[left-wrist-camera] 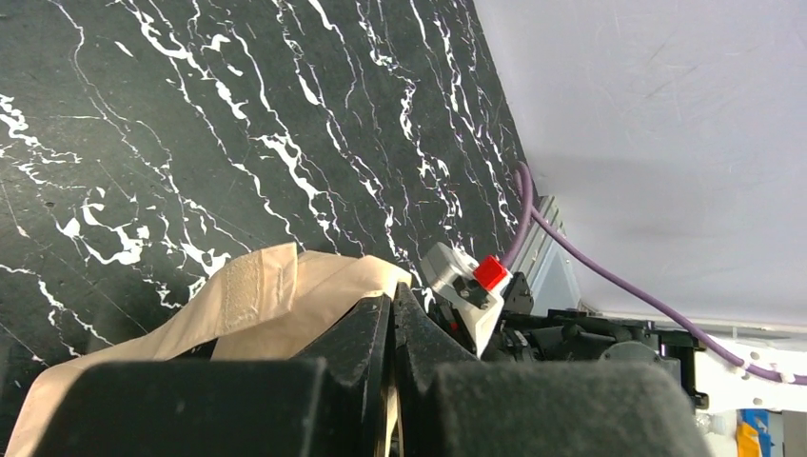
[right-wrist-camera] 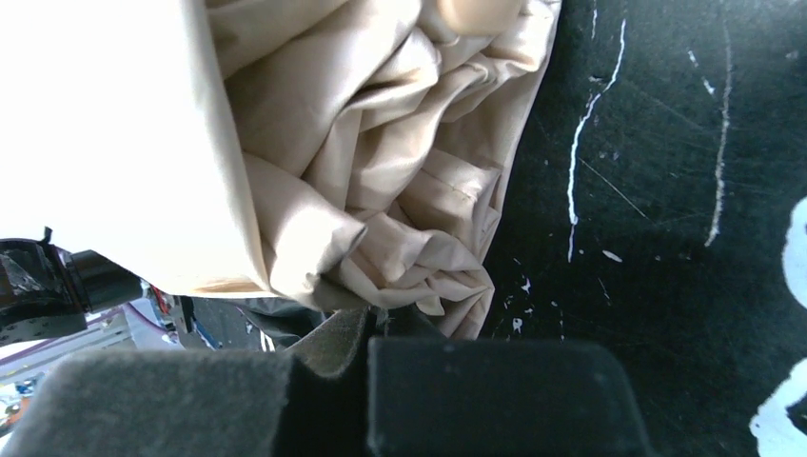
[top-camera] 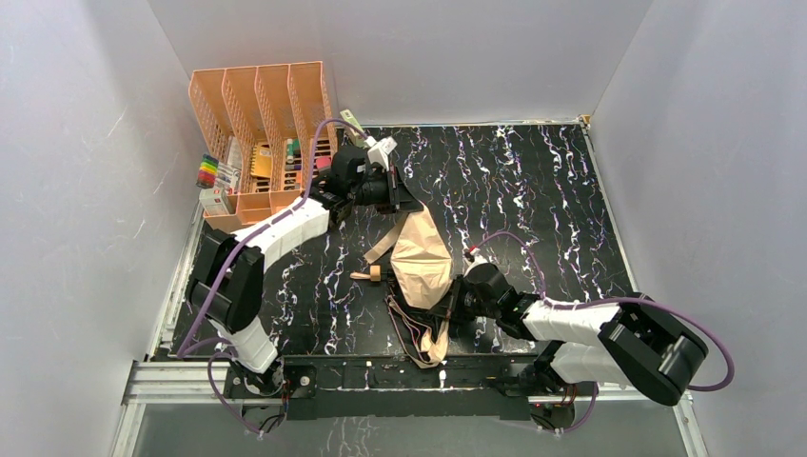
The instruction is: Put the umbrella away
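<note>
umbrella [top-camera: 422, 255] loosely bunched, lying mid-surface [top-camera: 533, 190], small handle [top-camera: 373, 274] at its 9 o'clock | left fingers [left-wrist-camera: 362, 333] closed, we see them pinching fabric at its 12 o'clock end | right fingers [right-wrist-camera: 335, 345] closed on bunched fabric at its 6 o'clock end | orange organizer [top-camera: 262, 105] at the surface's 10 o'clock corner

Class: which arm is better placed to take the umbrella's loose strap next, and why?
Probably left: the left tool grips the umbrella beside the strap; the right tool pinches fabric at the near end.
</note>
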You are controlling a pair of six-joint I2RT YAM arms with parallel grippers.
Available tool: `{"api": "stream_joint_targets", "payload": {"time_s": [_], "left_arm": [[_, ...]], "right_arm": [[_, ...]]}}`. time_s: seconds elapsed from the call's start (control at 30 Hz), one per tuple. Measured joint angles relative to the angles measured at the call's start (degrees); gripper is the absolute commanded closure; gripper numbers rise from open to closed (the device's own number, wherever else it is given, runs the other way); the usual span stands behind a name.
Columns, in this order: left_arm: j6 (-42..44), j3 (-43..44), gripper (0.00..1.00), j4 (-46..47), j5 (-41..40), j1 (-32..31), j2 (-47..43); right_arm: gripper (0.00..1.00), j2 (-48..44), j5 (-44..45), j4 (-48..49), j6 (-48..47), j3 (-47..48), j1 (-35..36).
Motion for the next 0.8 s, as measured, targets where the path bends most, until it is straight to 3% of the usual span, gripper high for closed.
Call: {"api": "stream_joint_targets", "payload": {"time_s": [0.2,0.4,0.8], "left_arm": [[1.9,0.0,1.0,-0.8,0.5,-0.8,-4.4],[4.5,-3.7,1.0,-2.3,-0.8,-3.6,-16.8],[5.1,-24.8,1.0,-1.2,-16.8,-20.2,-33.1]], "right_arm": [[1.0,5.2,-1.0,4.2,1.8,1.8,-0.1],[1.0,10.8,-0.5,6.3,2.6,5.4,-0.2],[1.0,11.7,-0.3,4.5,3.4,7.3,-0.2]]}}
